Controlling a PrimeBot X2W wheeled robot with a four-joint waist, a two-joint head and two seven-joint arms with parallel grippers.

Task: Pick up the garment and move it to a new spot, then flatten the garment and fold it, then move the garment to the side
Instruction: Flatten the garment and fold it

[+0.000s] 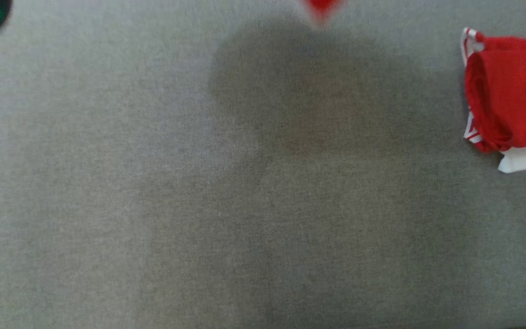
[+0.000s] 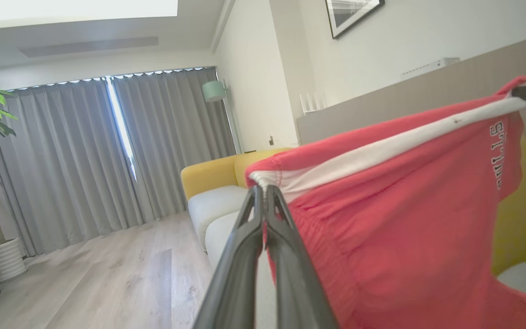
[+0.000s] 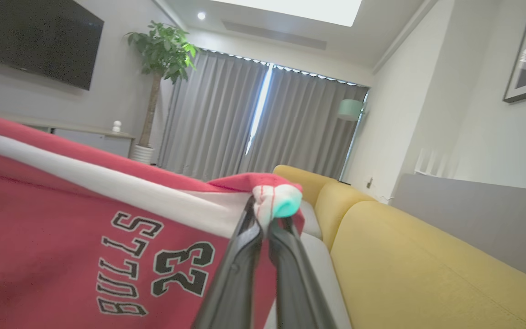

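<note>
Up in the air between the two arms hangs the garment [image 2: 404,219], a red jersey with a white band along its top edge and black lettering reading BULLS and 23. The left gripper [image 2: 263,188] has its jaws clenched on one end of that white-banded edge, and the cloth puckers where they bite. The right gripper [image 3: 265,208] has its jaws clenched on the other end, where the fabric is bunched into a small knot with a pale green patch beside it. The edge runs taut from one grip to the other, and the body of the jersey drapes below it. Behind it stand a yellow sofa [image 3: 427,256] with pale seat cushions, grey curtains [image 2: 85,160], a potted plant [image 3: 165,45] and a dark wall screen [image 3: 30,41]. In the head view a grey cloth-covered counter [image 1: 199,205] lies below, blurred. A red tip [image 1: 321,9], too blurred to identify, pokes in at the top edge. A folded red bundle [image 1: 505,100] with white trim rests on the counter at the robot's right.
</note>
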